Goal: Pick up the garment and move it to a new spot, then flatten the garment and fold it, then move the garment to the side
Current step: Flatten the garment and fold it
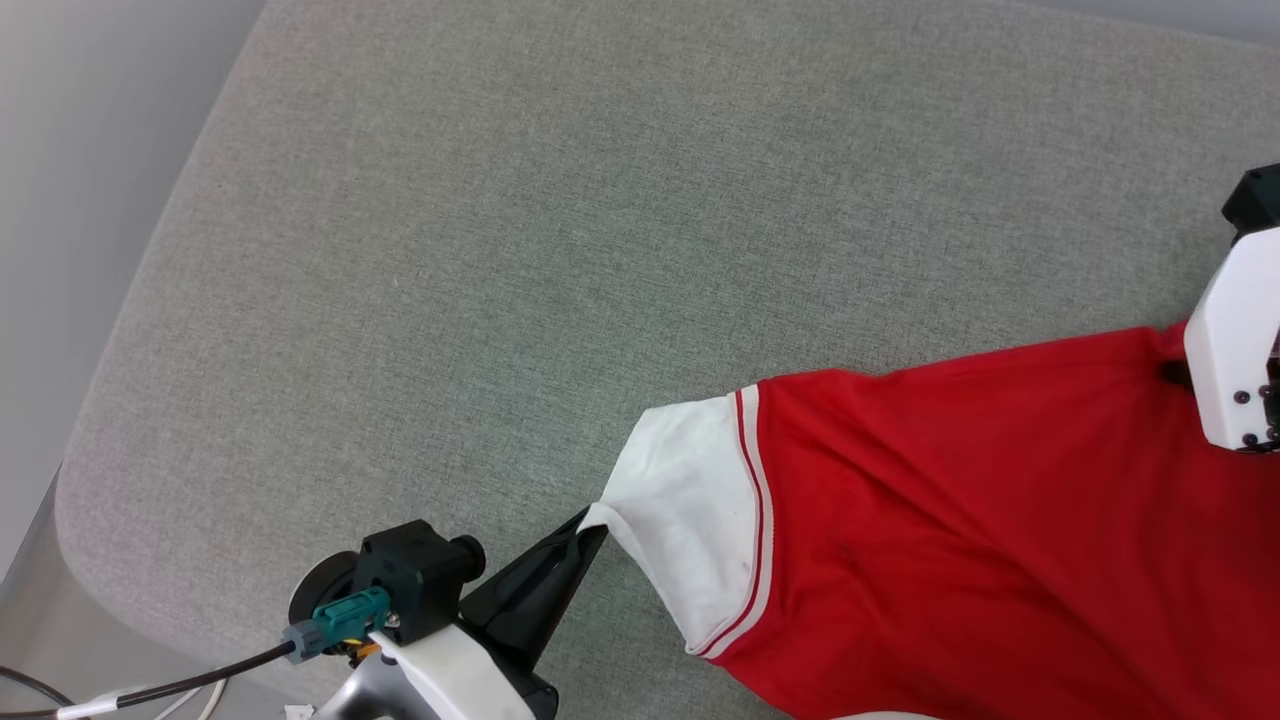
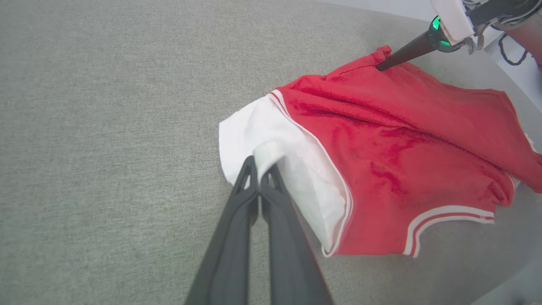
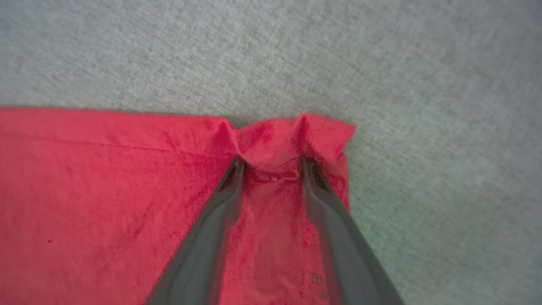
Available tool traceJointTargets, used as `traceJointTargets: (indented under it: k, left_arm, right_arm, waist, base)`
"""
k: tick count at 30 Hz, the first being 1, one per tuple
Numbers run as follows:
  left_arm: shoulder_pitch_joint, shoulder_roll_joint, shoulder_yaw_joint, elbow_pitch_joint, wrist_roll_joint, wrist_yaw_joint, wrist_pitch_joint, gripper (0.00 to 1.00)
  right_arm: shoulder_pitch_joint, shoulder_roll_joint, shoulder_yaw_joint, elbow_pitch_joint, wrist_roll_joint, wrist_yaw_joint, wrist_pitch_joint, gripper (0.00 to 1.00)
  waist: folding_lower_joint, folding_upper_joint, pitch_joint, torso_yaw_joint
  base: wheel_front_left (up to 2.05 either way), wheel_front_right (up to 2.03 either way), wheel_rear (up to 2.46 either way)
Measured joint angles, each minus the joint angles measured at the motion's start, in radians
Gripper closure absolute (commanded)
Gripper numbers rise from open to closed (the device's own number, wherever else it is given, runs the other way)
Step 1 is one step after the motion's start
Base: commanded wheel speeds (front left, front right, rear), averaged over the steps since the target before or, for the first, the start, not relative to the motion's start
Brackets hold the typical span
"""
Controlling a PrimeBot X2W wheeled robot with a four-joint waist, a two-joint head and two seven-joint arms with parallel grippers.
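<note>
The garment (image 1: 960, 520) is a red shirt lying on the grey cloth surface at the lower right, its white sleeve (image 1: 685, 510) spread to the left. My left gripper (image 1: 592, 525) is shut on the sleeve's outer corner, and the left wrist view shows that gripper (image 2: 262, 163) pinching a small fold of white cloth. My right gripper (image 3: 272, 164) rests on the red cloth at a puckered edge corner, fingers apart, with the cloth lying between them. The left wrist view shows that gripper (image 2: 380, 67) touching the shirt's far edge. Lettering and number are hidden.
The grey padded surface (image 1: 560, 250) stretches wide to the left and back of the shirt. Its rounded left edge (image 1: 75, 470) drops to a pale floor. Cables (image 1: 150, 695) trail off my left wrist at the bottom left. My white right forearm (image 1: 1235, 350) covers the shirt's right end.
</note>
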Motion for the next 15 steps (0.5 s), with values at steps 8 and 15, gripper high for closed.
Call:
traceJointTargets:
  k: [8, 15]
  left_arm:
    - [-0.007, 0.015, 0.018, 0.002, 0.001, 0.012, 0.0, 1.0]
    - [-0.015, 0.072, 0.084, -0.045, -0.002, 0.051, 0.008, 1.0]
  right_arm:
    - [0.002, 0.008, -0.042, 0.061, 0.061, 0.0, -0.144, 1.0]
    - [-0.051, 0.026, -0.079, 0.04, 0.126, 0.0, -0.274, 1.0]
  waist:
    - [0.0002, 0.0, -0.052, -0.02]
    - [0.0002, 0.0, -0.148, -0.066]
  base:
    - [0.0, 0.0, 0.0]
    - [0.0, 0.0, 0.0]
